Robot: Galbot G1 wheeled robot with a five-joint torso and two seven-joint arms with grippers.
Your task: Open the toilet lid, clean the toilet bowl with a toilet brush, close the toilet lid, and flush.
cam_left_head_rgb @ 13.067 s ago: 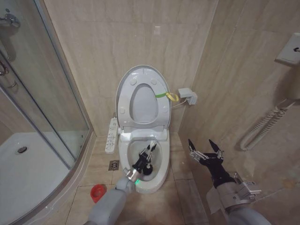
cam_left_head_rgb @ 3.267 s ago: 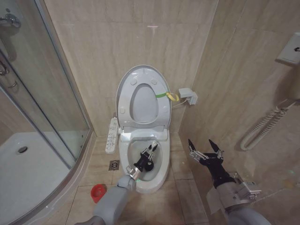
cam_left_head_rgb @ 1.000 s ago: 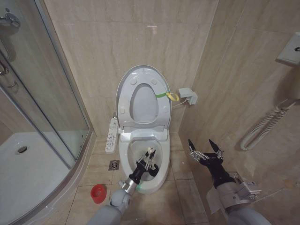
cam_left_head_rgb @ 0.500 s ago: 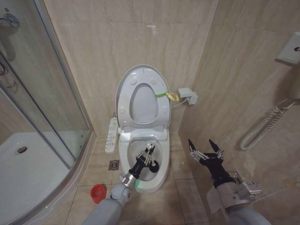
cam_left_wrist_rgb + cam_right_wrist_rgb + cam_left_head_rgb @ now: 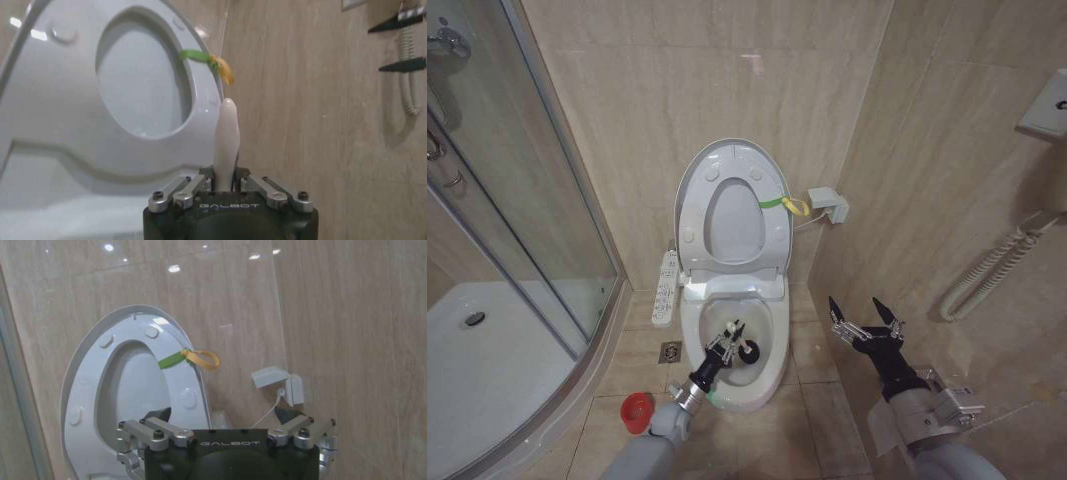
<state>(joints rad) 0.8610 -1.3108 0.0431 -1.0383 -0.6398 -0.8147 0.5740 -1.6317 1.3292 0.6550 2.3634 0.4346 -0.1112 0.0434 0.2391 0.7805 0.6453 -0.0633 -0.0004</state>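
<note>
The toilet lid (image 5: pixel 732 222) stands upright against the wall with the seat ring raised in front of it. Below it the toilet bowl (image 5: pixel 770 335) lies uncovered. My left gripper (image 5: pixel 724 340) reaches into the bowl from its front left and is shut on the toilet brush. The brush's dark bristle head (image 5: pixel 749 352) rests low in the middle of the bowl. In the left wrist view the white handle (image 5: pixel 227 135) sticks up between the shut fingers (image 5: pixel 193 186). My right gripper (image 5: pixel 865 320) hangs open over the floor to the right of the toilet, holding nothing.
A red cup holder (image 5: pixel 636 411) sits on the floor left of the bowl, near a floor drain (image 5: pixel 671 352). The white button panel (image 5: pixel 665 288) hangs at the toilet's left. A glass shower screen (image 5: pixel 537 240) closes the left side, and tiled walls stand close behind and right.
My left gripper has drawn back toward the bowl's front left with the brush, and the dark head now shows in the bowl's middle. The right arm has stayed still.
</note>
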